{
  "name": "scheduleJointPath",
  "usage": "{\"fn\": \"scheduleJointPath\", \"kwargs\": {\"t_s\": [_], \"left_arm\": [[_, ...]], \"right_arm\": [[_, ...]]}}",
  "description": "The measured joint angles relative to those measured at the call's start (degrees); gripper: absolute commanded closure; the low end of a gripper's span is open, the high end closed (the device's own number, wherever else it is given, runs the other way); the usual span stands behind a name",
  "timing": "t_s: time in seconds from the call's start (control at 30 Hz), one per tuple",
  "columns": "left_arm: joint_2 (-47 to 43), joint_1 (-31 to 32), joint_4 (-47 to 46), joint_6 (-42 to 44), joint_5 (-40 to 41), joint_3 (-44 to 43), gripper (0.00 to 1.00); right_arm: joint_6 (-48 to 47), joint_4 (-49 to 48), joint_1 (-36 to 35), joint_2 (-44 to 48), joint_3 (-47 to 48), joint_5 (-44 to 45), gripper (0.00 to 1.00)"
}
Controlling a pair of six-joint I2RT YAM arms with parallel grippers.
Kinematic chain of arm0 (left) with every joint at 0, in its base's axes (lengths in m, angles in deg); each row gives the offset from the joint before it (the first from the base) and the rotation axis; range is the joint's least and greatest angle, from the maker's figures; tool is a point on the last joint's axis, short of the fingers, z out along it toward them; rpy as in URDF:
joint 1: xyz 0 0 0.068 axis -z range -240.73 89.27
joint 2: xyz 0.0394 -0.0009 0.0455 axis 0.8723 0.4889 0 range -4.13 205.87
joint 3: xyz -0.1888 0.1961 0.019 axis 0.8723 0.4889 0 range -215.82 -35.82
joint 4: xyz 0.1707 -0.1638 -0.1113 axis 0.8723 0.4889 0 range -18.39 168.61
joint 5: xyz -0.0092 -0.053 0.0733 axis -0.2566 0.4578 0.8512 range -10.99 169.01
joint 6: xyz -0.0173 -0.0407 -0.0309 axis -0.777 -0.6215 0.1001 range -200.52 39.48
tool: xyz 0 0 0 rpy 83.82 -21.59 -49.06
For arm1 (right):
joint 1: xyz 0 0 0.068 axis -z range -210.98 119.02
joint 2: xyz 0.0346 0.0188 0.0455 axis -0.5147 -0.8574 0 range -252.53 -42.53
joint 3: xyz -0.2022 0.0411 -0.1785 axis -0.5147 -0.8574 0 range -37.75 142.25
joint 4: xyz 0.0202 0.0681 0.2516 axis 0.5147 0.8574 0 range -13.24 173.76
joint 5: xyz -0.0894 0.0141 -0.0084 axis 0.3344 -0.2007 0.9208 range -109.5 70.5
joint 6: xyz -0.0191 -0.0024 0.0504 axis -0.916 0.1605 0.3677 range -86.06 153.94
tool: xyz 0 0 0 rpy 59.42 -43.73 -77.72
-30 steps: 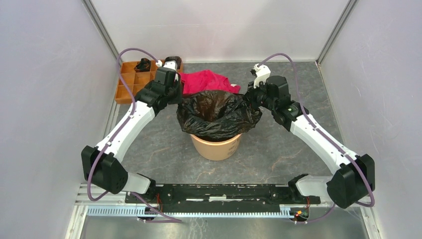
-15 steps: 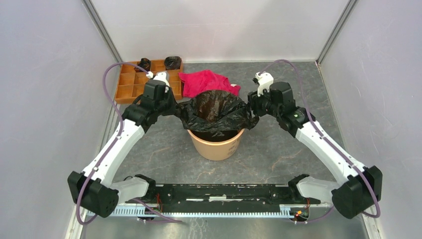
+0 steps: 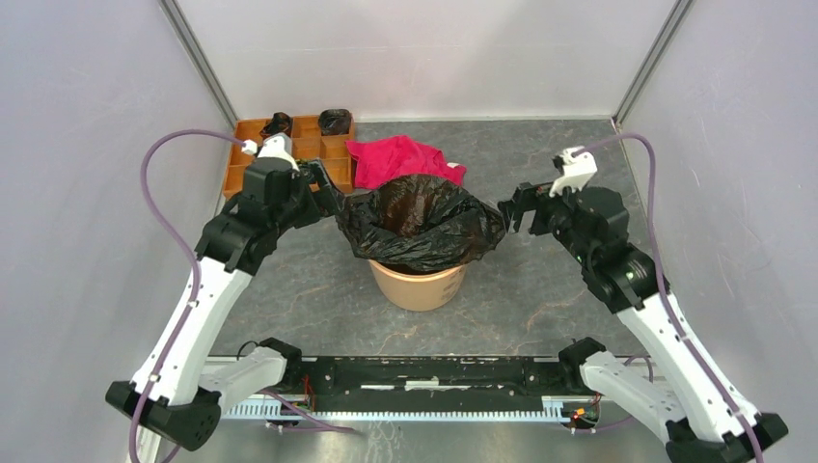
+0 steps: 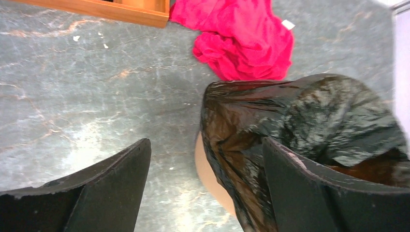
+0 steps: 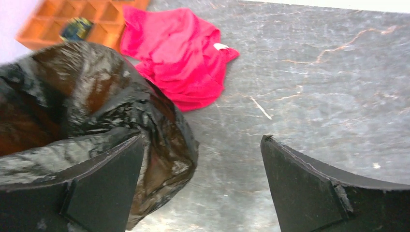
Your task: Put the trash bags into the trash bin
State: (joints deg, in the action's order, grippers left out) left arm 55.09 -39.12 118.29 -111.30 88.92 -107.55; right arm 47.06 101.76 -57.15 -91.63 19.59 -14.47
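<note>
The trash bag point(image 3: 422, 220) sits in the mouth of the trash bin point(image 3: 420, 287), near the middle of the tabletop point(image 3: 540, 289). Its wrinkled, glossy black film gapes upward and stands above the near rim, leaving it in view. The rim and the whole light-orange wall show bare on the near side. The bin stands upright.

The left gripper point(image 4: 207, 145) hangs just beside the bag's left edge, its jaws spread wide. In its wrist view the folded edge of the film and a strip of the bin's wall lie in the gap between the jaws. Nothing is pinched, and whether one jaw touches the film I cannot tell. The right gripper point(image 5: 202, 137) is just beside the bag's right edge, jaws likewise spread wide. In its wrist view one jaw overlaps the bag's bulging fold and the other is over bare tabletop, with no film clamped between them.

Just beyond the bin, on its far side, a red cloth point(image 3: 400, 159) lies crumpled on the tabletop. Left of the cloth, in the far left corner, is an orange tray point(image 3: 253, 178) of square compartments. Two small dark bundles point(image 3: 335, 121) lie in its far row.
</note>
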Motion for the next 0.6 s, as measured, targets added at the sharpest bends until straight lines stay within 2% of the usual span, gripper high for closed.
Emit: {"fn": "scheduleJointPath", "kwargs": {"t_s": [0.1, 0.2, 0.3, 0.47, 0.53, 0.6], "left_arm": [[-2.34, 0.0, 0.61, -4.57, -1.77, -0.22, 0.07], [-4.33, 0.0, 0.07, -9.35, -5.66, 0.68, 0.13], [-7.67, 0.0, -2.08, -14.03, -9.35, 4.83, 0.2], [-11.58, 0.0, -3.37, -18.95, -13.84, 10.32, 0.26], [-12.33, 0.0, -3.56, -19.74, -14.78, 11.23, 0.28], [-13.22, 0.0, -3.56, -20.26, -15.47, 12.17, 0.37]], "right_arm": [[6.12, -2.03, 0.0, 4.61, -3.67, -0.46, 0.02], [12.55, -4.57, 0.0, 8.13, -7.85, -1.29, 0.02], [18.08, -7.28, 0.0, 10.12, -11.74, -3.06, 0.02], [25.64, -10.8, 0.0, 10.93, -16.79, -6.6, 0.02], [27.91, -12.15, 0.0, 11.26, -18.91, -7.87, 0.06], [29.81, -13.46, 0.0, 11.67, -20.87, -9.25, 0.11]]}}
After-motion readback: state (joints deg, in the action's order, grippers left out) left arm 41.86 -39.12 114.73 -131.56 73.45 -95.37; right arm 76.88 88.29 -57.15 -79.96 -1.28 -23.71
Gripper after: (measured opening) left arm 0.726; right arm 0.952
